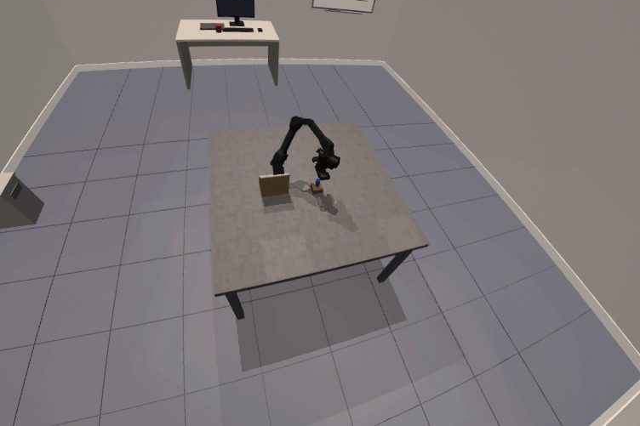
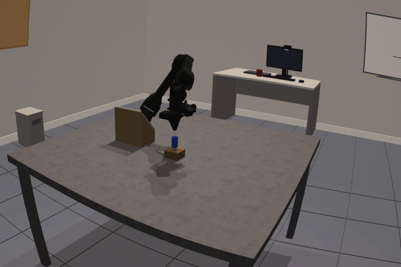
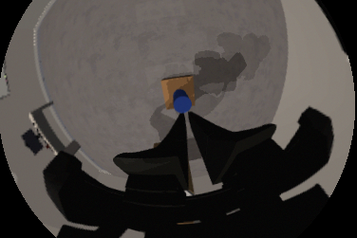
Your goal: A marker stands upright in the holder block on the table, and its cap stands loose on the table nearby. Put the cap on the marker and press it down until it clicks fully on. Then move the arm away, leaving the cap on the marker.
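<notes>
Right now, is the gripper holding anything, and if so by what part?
Nothing is held. The gripper is shut on itself above the blue cap, which sits on the marker in the holder block.
</notes>
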`<state>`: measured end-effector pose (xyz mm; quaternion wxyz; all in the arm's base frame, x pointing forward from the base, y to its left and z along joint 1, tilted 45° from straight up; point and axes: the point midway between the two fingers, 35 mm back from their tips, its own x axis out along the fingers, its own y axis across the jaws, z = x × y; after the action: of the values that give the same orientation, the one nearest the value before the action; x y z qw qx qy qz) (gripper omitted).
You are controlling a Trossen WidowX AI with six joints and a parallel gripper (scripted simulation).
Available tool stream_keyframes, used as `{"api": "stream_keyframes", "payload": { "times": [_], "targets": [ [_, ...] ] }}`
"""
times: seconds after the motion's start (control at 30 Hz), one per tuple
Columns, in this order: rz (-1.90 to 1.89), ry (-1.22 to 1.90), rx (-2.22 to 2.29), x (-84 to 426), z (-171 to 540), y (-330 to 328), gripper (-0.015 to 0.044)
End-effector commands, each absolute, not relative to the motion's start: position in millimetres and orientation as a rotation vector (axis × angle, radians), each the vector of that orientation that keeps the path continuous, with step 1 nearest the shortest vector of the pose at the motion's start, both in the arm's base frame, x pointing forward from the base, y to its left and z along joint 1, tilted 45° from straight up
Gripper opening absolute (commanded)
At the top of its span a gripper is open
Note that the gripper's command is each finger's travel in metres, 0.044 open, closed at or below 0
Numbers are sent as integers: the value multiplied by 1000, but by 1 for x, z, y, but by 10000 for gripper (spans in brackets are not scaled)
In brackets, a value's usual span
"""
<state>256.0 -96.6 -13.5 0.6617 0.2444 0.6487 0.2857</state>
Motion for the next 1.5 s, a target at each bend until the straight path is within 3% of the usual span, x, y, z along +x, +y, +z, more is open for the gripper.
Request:
{"api": "stream_keyframes", "payload": {
  "times": [0.0,1.47],
  "targets": [
    [633,1472,571,256,-14,-96,0],
    [624,1465,560,260,-35,-80,0]
  ]
}}
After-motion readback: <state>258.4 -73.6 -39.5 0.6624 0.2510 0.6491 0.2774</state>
